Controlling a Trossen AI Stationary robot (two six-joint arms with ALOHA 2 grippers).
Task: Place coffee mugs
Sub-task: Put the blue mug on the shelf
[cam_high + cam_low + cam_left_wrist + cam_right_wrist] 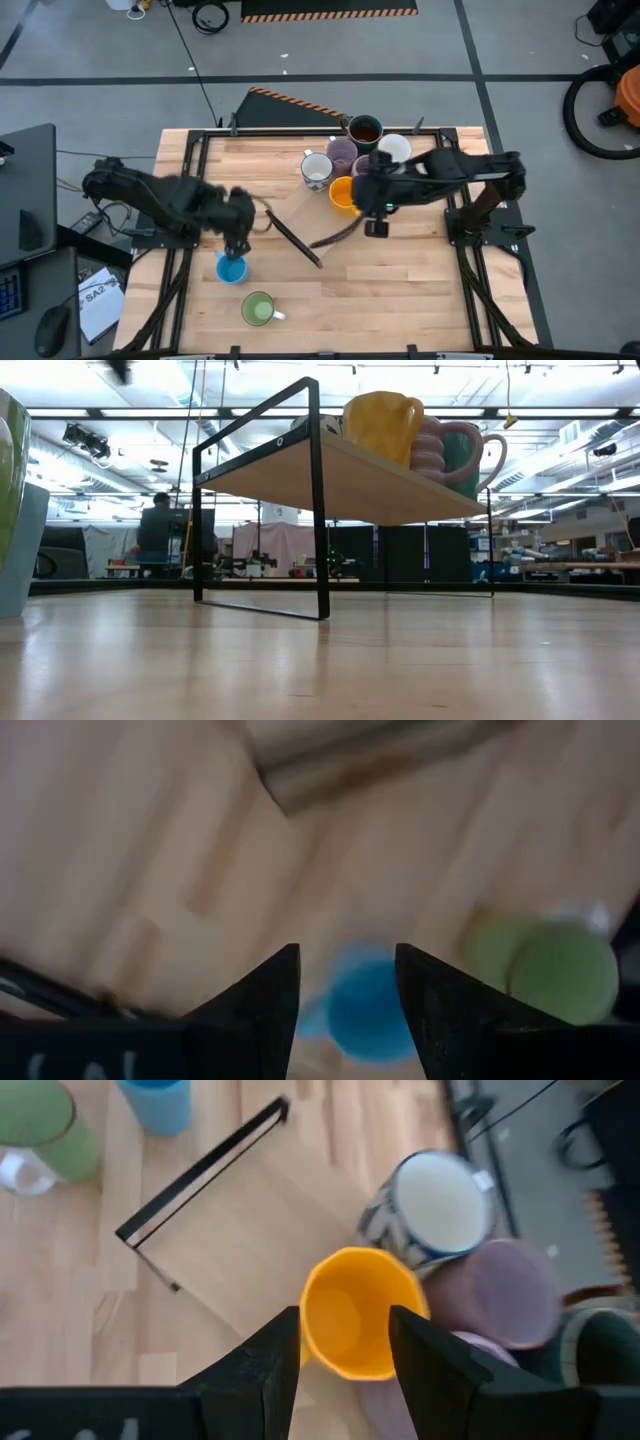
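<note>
A blue mug [231,268] and a green mug [258,309] stand upright on the table near its front left. My left gripper [347,990] is moving, part open, well above the blue mug [365,1010], which shows between the fingers; the view is blurred and I see no touch. An orange mug [355,1312] stands upright at the edge of a cluster of mugs: a white patterned one [435,1205], two lilac [505,1290], a dark one [365,128] and a white one [393,148]. My right gripper [343,1350] is part open above the orange mug, clear of it.
In the low view the orange mug [383,425] and its neighbours stand on a raised wooden shelf [350,480] with a black metal frame [318,500]. A black bar of that frame [295,240] lies between the two grippers. Bare wood lies toward the front right.
</note>
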